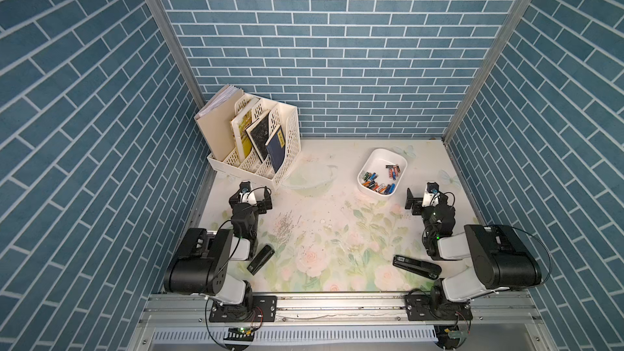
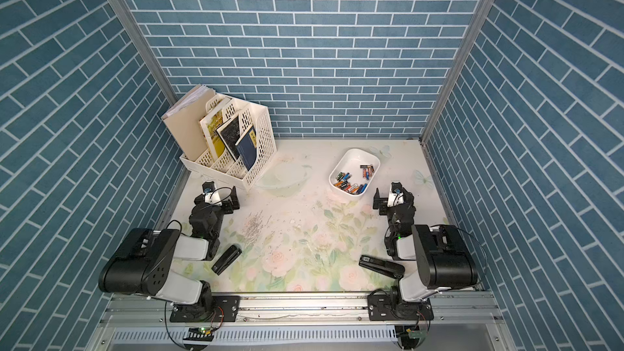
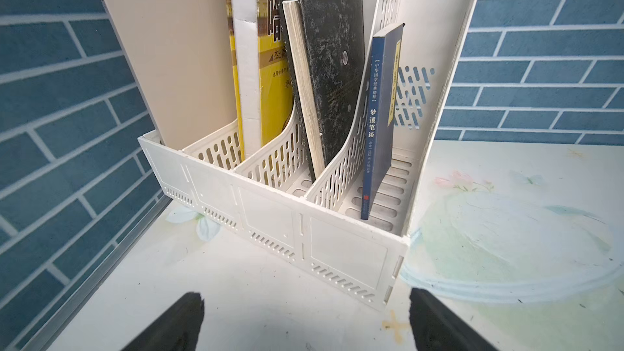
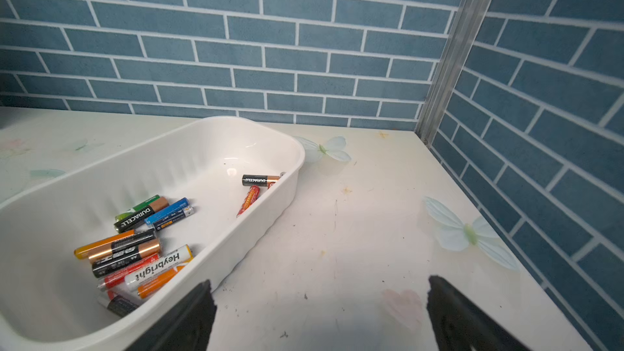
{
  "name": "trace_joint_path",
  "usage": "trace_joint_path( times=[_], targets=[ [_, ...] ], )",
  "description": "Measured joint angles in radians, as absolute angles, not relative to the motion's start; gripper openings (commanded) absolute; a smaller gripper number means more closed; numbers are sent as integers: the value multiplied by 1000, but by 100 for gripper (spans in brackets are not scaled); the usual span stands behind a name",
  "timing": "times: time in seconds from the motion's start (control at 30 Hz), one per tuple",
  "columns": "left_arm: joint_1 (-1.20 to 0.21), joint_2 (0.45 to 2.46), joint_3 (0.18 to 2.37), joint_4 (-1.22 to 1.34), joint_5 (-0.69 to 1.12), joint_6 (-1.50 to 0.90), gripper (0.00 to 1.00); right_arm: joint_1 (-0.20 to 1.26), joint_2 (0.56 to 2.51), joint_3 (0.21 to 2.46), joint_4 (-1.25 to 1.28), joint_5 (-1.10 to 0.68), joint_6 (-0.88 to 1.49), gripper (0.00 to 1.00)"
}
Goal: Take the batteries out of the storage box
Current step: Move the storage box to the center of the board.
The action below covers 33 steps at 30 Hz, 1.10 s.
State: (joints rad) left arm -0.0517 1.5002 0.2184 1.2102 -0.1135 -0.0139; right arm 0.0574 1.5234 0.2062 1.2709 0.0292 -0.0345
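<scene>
The storage box point(image 1: 375, 157) point(image 2: 351, 158) is a shallow white tray at the back right of the table. Several batteries point(image 1: 376, 185) point(image 2: 349, 186) lie in its near end, with a few more batteries point(image 1: 392, 171) by its right wall. In the right wrist view the box point(image 4: 202, 150) holds black, orange, blue and green batteries point(image 4: 135, 254). My right gripper point(image 1: 429, 194) point(image 2: 393, 195) point(image 4: 320, 283) stands open and empty just beside the box's near right corner. My left gripper point(image 1: 251, 194) point(image 2: 217, 197) point(image 3: 305, 298) is open and empty, facing the file rack.
A cream perforated file rack point(image 1: 287, 150) point(image 3: 347, 258) with books stands at the back left. Two black staplers point(image 1: 260, 258) point(image 1: 417, 265) lie near the front, one by each arm. Dark scuff marks are scattered left of centre. Blue brick walls close three sides.
</scene>
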Motion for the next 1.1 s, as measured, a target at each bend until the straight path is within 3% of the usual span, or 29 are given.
trace_joint_path(
  times=[0.9,1.1],
  targets=[
    [-51,1499,221,1202,-112,-15,100,57,1523,206,1271,29,-35,100],
    [-51,1448,475,842,-163,-43,100,57,1523,207,1271,29,-35,100]
  ],
)
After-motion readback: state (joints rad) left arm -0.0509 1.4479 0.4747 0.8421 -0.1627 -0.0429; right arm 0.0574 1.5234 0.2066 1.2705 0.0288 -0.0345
